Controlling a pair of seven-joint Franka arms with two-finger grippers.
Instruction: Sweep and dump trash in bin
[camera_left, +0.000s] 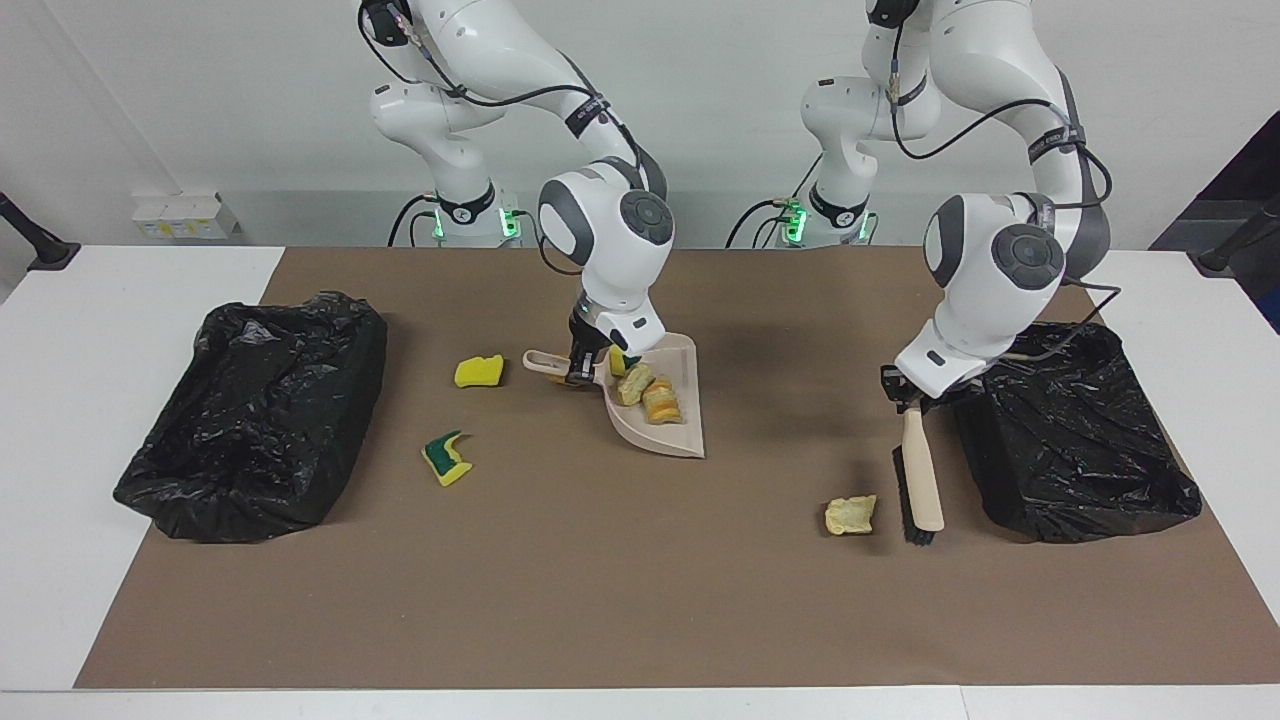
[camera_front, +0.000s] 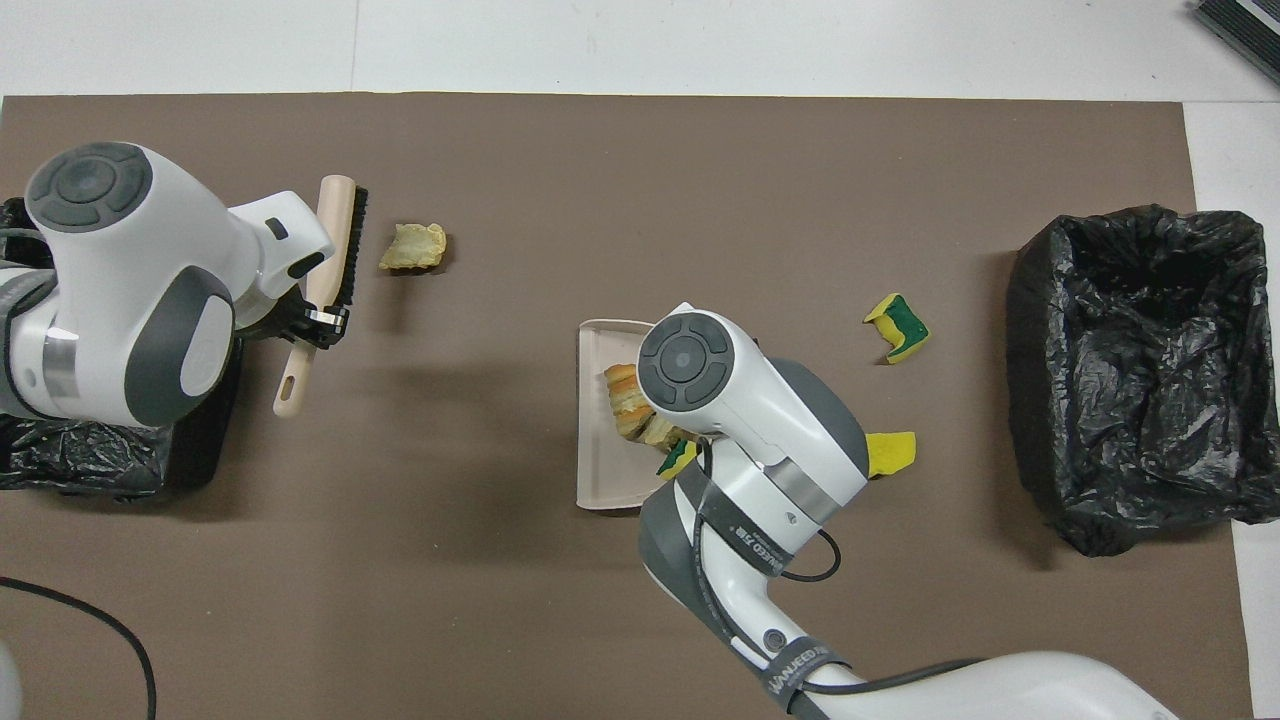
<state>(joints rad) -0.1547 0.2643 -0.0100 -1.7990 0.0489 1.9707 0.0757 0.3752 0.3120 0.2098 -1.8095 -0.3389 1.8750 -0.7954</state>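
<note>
Nearby, bins (camera_left: 255, 410) — loose trash (camera_left: 850, 514), brush (camera_left: 920, 470)

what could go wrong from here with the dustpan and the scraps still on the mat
1. The dustpan already holds several scraps piled from its middle back toward the handle; the right tool grips only the handle, so tilting on the way to the bin may spill them.
2. The left tool holds the brush beside the bread chunk, which lies apart from the dustpan; a hard sweep could scatter it.
3. Two sponge pieces lie beside the pan and may be missed.
</note>
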